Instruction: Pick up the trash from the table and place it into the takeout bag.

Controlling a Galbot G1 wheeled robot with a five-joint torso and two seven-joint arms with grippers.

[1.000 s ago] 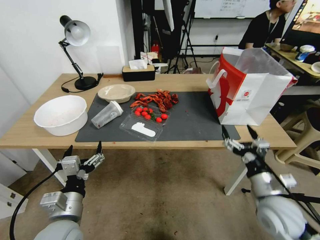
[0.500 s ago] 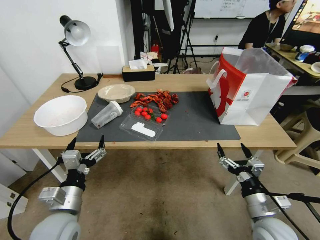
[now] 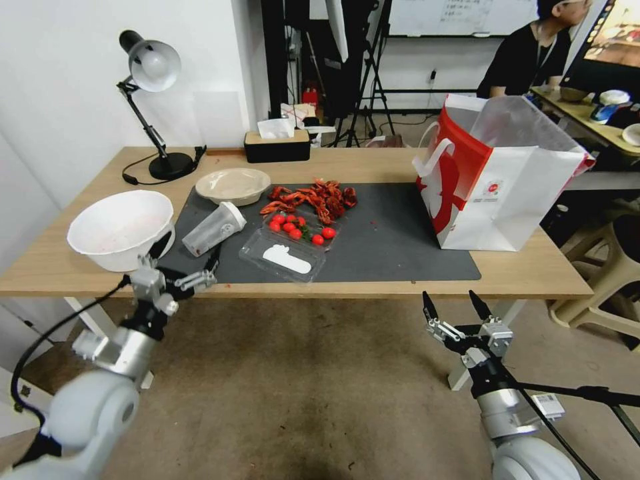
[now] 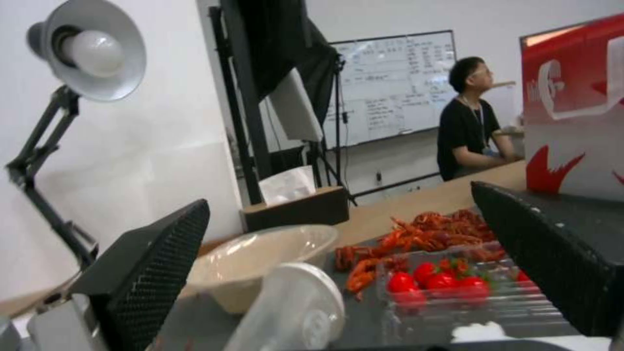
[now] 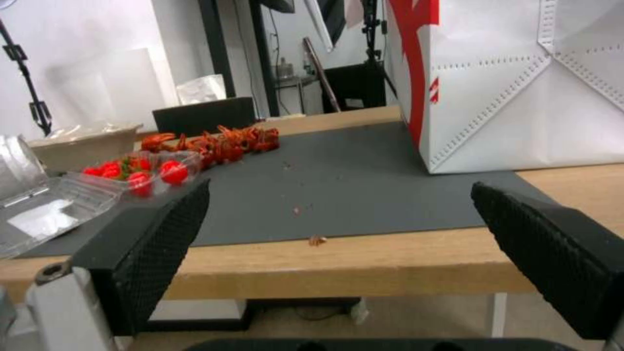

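Observation:
On the table (image 3: pixel 373 163), a clear white-lidded plastic cup (image 3: pixel 213 229) lies on its side on the dark grey mat (image 3: pixel 387 240). Beside it are a shallow beige bowl (image 3: pixel 233 185), red crayfish shells (image 3: pixel 313 198) and a clear box with cherry tomatoes (image 3: pixel 290 243). My left gripper (image 3: pixel 187 252) is open at the table's front edge, just before the cup (image 4: pixel 292 312). The takeout bag (image 3: pixel 500 187) stands upright at the mat's right end. My right gripper (image 3: pixel 451 301) hangs open below the front edge, short of the bag (image 5: pixel 520 87).
A big white bowl (image 3: pixel 120 230) sits on the table's left end, close to my left gripper. A black desk lamp (image 3: pixel 150 67) and a tissue box (image 3: pixel 277 143) stand along the back. A beige stool (image 3: pixel 613 273) is right of the table.
My left gripper has risen and moved forward to the table's front edge near the cup. My right gripper has dropped lower and pulled back from the table.

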